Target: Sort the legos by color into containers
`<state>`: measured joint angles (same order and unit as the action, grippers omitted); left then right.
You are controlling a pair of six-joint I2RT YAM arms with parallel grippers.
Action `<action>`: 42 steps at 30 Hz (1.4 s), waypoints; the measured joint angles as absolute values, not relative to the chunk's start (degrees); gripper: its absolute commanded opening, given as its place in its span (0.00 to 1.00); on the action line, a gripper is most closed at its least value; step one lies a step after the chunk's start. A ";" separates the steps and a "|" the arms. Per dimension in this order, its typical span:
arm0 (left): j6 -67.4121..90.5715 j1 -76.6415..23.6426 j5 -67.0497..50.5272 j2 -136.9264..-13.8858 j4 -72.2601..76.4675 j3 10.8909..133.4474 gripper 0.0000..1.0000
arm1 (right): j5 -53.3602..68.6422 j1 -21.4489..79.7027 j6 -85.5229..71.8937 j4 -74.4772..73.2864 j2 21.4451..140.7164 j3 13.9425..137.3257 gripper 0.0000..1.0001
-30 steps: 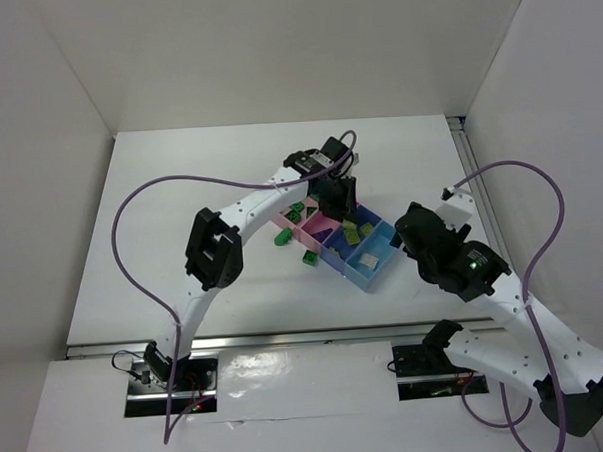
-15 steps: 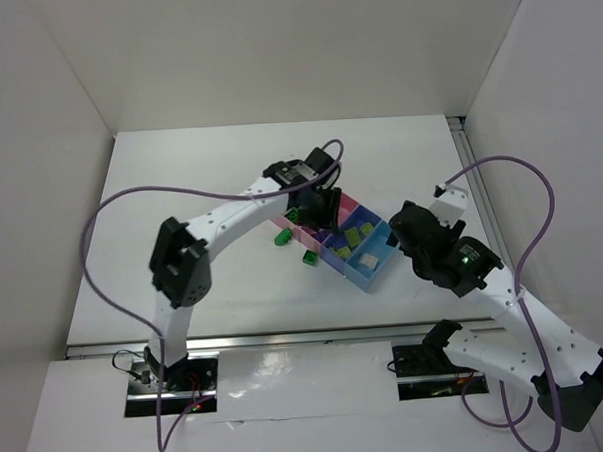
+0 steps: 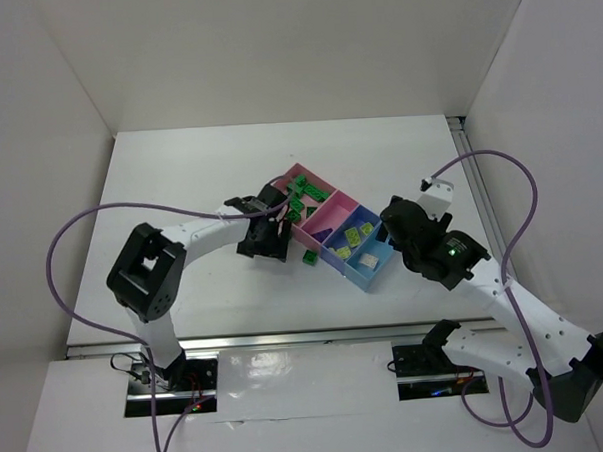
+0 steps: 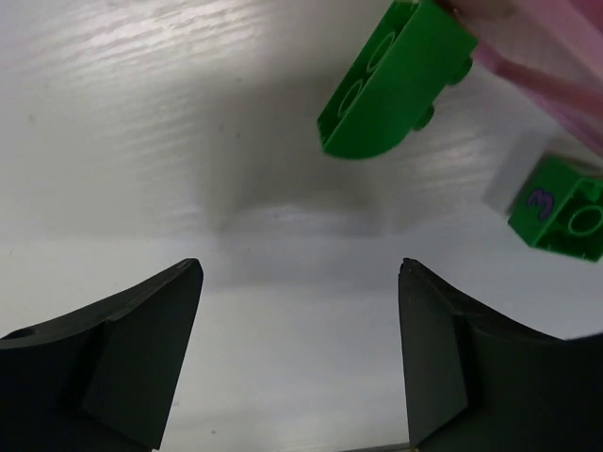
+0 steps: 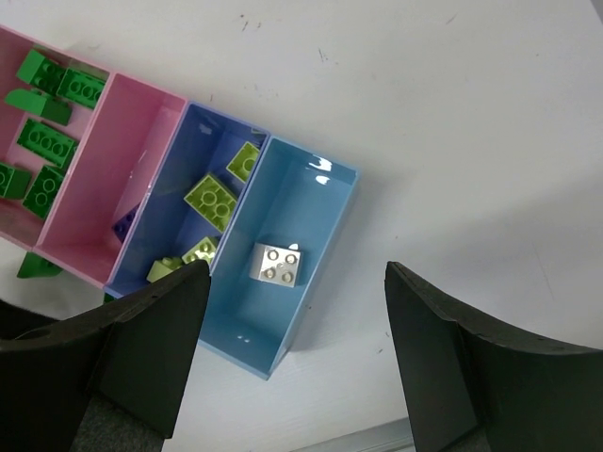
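Observation:
The containers stand in a diagonal row: a pink bin (image 3: 297, 172) holding several dark green legos (image 5: 47, 141), a second pink bin (image 5: 141, 141) with a dark purple lego (image 5: 122, 224), a periwinkle bin (image 5: 193, 151) with pale yellow-green legos (image 5: 211, 200), and a light blue bin (image 5: 311, 217) with a cream-white lego (image 5: 276, 264). My left gripper (image 3: 266, 242) is open and empty low over the table, left of the bins. Two dark green legos (image 4: 396, 80) (image 4: 561, 207) lie on the table ahead of it. My right gripper (image 5: 297, 268) is open and empty above the light blue bin.
A loose dark green lego (image 3: 310, 257) lies on the table by the bins' near side. White walls enclose the table on the left, back and right. Purple cables loop from both arms.
My left arm has swung off the bins, down and to the left, to the table beside them. My right arm has shifted slightly towards the bins.

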<state>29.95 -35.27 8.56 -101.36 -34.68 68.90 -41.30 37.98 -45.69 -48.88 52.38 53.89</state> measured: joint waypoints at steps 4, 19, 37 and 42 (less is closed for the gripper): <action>28.40 -34.89 7.79 -106.21 -30.65 71.37 0.85 | -41.08 37.98 -45.30 -48.49 52.66 53.89 0.82; 25.58 -34.13 8.34 -114.10 -25.61 79.59 0.20 | -40.75 37.56 -44.73 -47.94 52.95 53.89 0.82; 25.67 -33.39 6.09 -109.43 -34.68 98.45 0.81 | -39.59 37.50 -43.59 -45.84 54.57 53.87 0.82; 27.11 -33.34 6.96 -120.44 -38.20 111.98 1.00 | -39.55 37.45 -43.62 -45.91 54.43 53.87 0.82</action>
<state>27.11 -33.34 6.96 -120.44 -38.20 111.98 -39.55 37.45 -43.62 -45.91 54.43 53.87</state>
